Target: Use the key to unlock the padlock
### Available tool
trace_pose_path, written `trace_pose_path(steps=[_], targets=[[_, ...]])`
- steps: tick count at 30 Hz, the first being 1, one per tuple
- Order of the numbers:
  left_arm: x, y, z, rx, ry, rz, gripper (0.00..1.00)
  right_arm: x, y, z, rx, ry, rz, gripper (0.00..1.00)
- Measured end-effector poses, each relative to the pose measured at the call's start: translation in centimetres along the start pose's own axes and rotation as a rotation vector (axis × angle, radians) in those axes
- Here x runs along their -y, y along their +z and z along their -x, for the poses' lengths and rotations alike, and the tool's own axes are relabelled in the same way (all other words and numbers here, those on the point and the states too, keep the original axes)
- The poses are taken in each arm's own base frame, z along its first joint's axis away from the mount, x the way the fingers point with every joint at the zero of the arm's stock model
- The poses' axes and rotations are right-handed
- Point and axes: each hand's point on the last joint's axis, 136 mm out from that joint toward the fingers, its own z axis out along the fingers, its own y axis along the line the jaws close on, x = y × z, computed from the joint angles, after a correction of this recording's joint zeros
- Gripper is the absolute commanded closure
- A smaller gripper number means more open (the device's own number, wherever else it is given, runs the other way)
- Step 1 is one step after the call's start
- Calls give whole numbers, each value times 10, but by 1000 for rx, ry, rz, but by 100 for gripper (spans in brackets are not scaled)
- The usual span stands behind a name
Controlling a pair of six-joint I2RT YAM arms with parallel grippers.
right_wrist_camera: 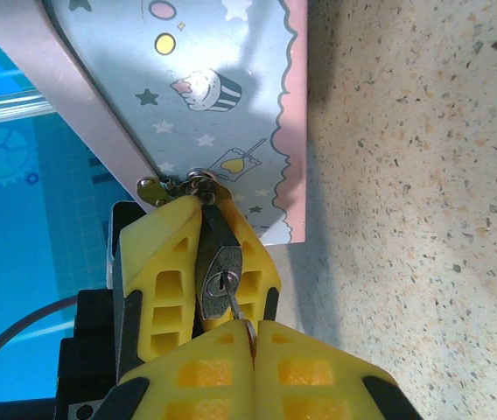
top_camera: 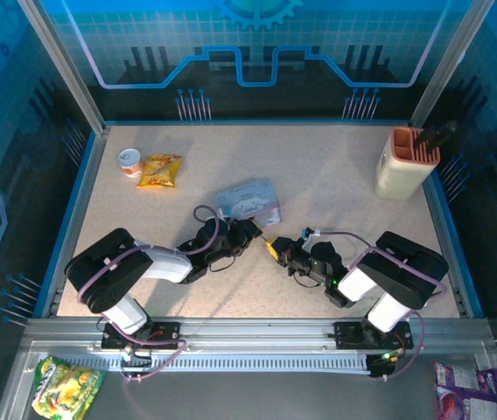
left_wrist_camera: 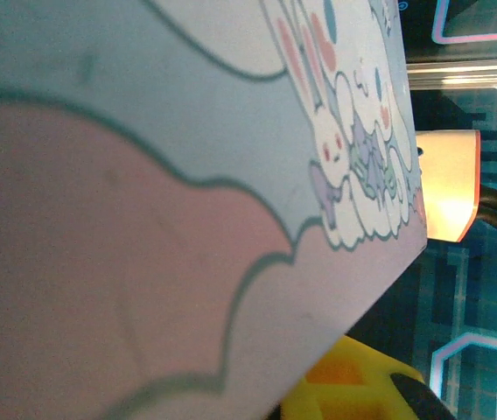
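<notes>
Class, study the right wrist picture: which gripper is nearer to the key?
Right. The right gripper has its fingers shut on the key, which sits in the padlock keyhole. The left gripper clamps the padlock body just beyond it.

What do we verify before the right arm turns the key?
1. Blade of the key in the keyway of the padlock: ok.
2. Full insertion depth: cannot tell.
3. Grip of the right end effector on the key: ok, shut on it.
4. Hold of the left end effector on the padlock body: ok, fingers on both sides.
5. Release of the shackle: not ok, looks closed at the edge of the tin.
</notes>
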Motion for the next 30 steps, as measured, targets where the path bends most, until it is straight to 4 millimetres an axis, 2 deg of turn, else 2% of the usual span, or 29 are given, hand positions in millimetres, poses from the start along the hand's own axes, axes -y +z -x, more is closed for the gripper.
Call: trace_pose_path(steps=[16, 30], targets=[[1, 0, -5, 5, 7, -2, 96, -3, -2, 0, 1, -2, -11, 100], [6, -1, -12, 33, -2, -11, 100, -3, -4, 12, -12, 42, -16, 100]])
